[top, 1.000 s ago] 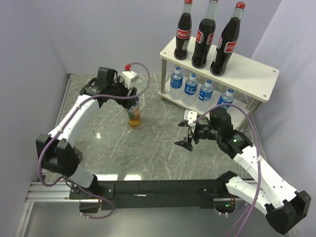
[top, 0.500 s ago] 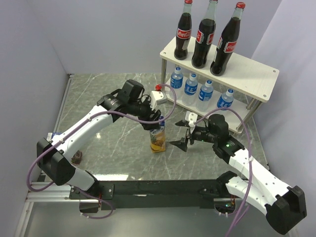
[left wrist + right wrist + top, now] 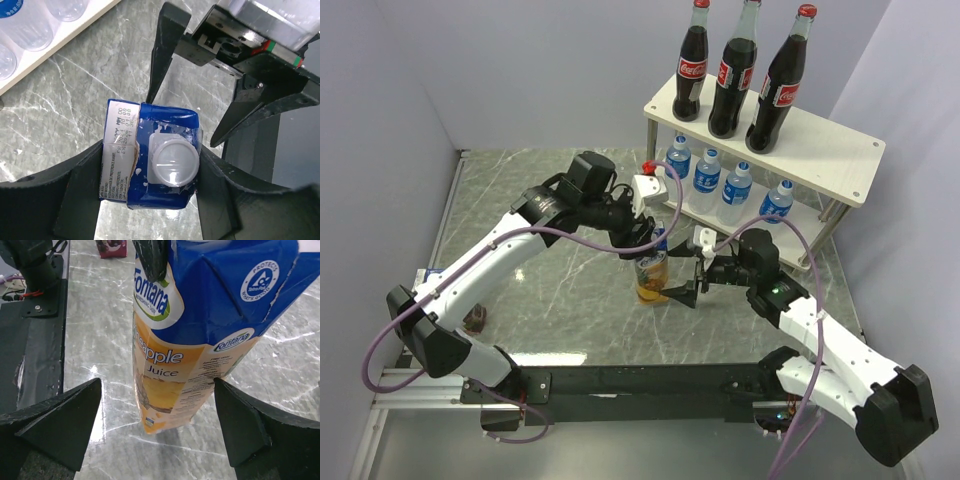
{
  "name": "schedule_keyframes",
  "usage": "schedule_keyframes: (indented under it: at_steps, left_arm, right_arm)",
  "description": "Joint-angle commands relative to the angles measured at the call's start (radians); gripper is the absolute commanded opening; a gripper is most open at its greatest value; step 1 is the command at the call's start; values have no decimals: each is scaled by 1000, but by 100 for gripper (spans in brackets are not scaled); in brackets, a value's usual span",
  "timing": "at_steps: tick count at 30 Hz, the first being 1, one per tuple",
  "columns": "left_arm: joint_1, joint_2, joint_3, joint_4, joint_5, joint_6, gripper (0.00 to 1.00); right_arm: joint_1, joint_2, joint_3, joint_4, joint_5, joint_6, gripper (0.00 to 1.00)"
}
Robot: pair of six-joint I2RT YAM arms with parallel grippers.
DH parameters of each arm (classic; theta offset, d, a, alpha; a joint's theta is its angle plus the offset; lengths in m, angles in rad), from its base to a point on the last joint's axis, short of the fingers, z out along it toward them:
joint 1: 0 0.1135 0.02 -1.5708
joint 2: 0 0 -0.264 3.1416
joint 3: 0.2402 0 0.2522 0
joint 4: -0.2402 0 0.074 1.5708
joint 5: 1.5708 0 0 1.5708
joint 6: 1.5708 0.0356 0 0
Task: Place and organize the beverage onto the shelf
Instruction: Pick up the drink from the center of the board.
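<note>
From above, my left claw (image 3: 653, 243) pinches the top of the juice box (image 3: 651, 280). A second ago this box was a little to the left of the shelf (image 3: 825, 152). Now it is just in front of the shelf, near the left end. My right claw (image 3: 687, 279) has come closer too, and it has spread wider. Its fingers now sit on both sides of the box. On the shelf, three cola bottles (image 3: 732, 75) stand on the top board and four water bottles (image 3: 708, 176) stand on the low board. So only juice is left to put away, I think.

From the left wrist, I look down on the white cap and blue top of the juice box (image 3: 155, 160). My left claw (image 3: 150, 197) squeezes it from both sides. The right claw (image 3: 182, 114) waits just past the box, wide open. The low board of the shelf (image 3: 60, 45) and the water bottles (image 3: 30, 25) are up in the left corner.

From the right wrist, the juice box (image 3: 190, 340) fills the middle and leans a bit. My right claw (image 3: 157, 390) has one finger on each side, with gaps, not touching. The box hangs clear of the table (image 3: 100, 330).

I think this is a hand-over. The right claw must close on the box first, then the left can let go.
</note>
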Motion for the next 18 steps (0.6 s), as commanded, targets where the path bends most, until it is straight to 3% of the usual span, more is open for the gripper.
schedule_keyframes:
  at_steps: [1, 10, 18]
  left_arm:
    - [-21, -96, 143, 217, 116, -39, 18]
    - [-59, -91, 202, 225, 133, -61, 19]
    - [-73, -85, 238, 243, 150, -78, 19]
  right_arm:
    - [7, 29, 53, 31, -35, -20, 100]
    - [6, 35, 90, 2, -26, -47, 100]
    - [1, 80, 116, 7, -124, 6, 100]
